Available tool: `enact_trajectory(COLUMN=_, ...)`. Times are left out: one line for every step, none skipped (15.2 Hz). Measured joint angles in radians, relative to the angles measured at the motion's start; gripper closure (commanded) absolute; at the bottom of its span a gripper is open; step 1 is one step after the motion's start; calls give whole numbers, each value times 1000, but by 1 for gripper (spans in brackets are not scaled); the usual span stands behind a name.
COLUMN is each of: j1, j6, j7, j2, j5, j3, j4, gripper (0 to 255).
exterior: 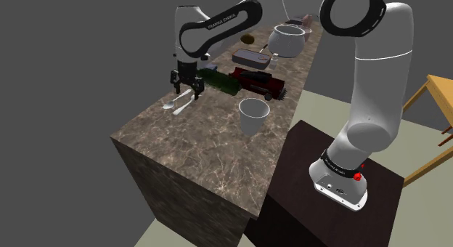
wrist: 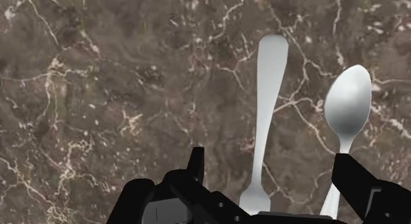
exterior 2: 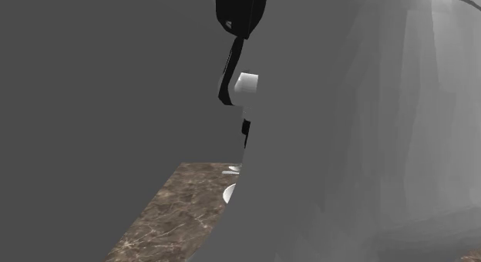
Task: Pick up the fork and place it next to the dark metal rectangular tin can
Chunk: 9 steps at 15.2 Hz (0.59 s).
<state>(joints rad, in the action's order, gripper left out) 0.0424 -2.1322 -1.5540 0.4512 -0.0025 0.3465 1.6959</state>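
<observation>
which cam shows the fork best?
Wrist view: the fork lies large and clear on the counter, between the fingers of the open gripper, beside a spoon. Shoulder view: it is a tiny pale sliver under the gripper. Second exterior view: a grey surface blocks most; pale bits at the counter edge, cannot tell if fork.

Counter [exterior: 196, 155] runs up and left from stand [exterior: 290, 209] in shoulder view. Fork [wrist: 270, 104] & spoon [wrist: 347, 107] lie side by side on it nr its left edge, w/ gripper [exterior: 186, 91] directly above and the fork betw. its fingers. To shoulder view's right of them stands a cup [exterior: 253, 115]; behind it, bottle [exterior: 218, 78] & toy car sit side by side, tin can [exterior: 252, 58] farther back, and bowl [exterior: 287, 40] to the can's right nr the far end.
</observation>
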Motion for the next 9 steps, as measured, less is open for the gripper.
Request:
enact_trajectory(j1=2, j6=-11, j7=-5, j2=8, j5=-2, j3=-2, j4=2, gripper=0)
enact_trajectory(j1=3, j6=-20, j7=-8, j2=17, j5=-5, j3=-4, j4=2, gripper=0)
enact_trajectory(j1=6, j6=-31, j7=-11, j2=26, j5=-7, j3=-6, j4=4, gripper=0)
enact_trajectory(j1=8, j6=-39, j7=-13, j2=31, j5=-9, j3=-6, j4=7, gripper=0)
enact_trajectory(j1=11, j6=-50, j7=-16, j2=37, j5=-11, j3=-7, j4=13, gripper=0)
enact_trajectory(j1=13, j6=-61, j7=-17, j2=44, j5=-13, j3=-8, j4=16, gripper=0)
enact_trajectory(j1=14, j6=-70, j7=-18, j2=51, j5=-15, j3=-9, j4=18, gripper=0)
enact_trajectory(j1=15, j6=-73, j7=-19, j2=55, j5=-16, j3=-10, j4=18, gripper=0)
enact_trajectory(j1=15, j6=-75, j7=-18, j2=55, j5=-16, j3=-10, j4=19, gripper=0)
